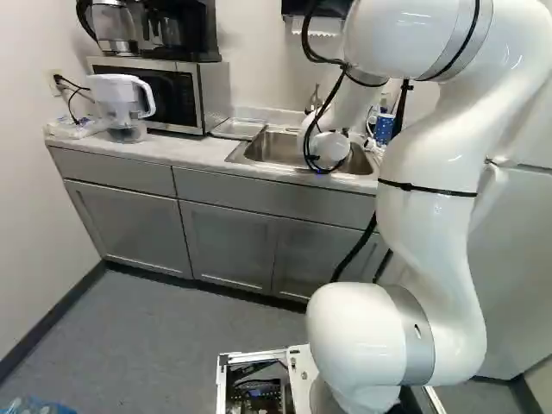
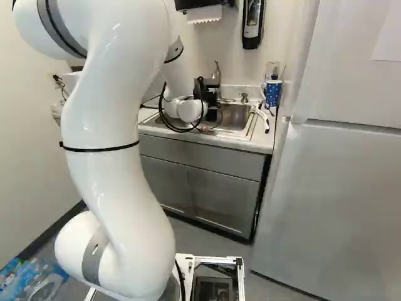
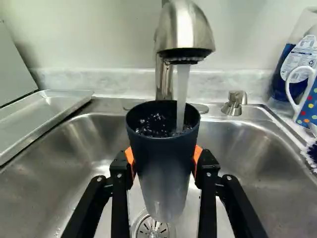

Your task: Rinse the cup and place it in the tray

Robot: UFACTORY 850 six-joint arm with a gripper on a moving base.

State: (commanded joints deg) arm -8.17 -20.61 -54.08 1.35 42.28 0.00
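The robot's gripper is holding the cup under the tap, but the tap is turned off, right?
Not quite: the tap is on. The wrist view shows water running from it into the cup. The gripper is indeed holding the cup under it.

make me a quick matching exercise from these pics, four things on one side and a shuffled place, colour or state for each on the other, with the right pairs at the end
Things
1. cup
2. faucet
3. tray
4. mug

Descriptions
a. flat and metal, beside the sink
b. blue with coloured dots
c. held in the hand
d. running, with water pouring from it

Right pairs
1-c, 2-d, 3-a, 4-b
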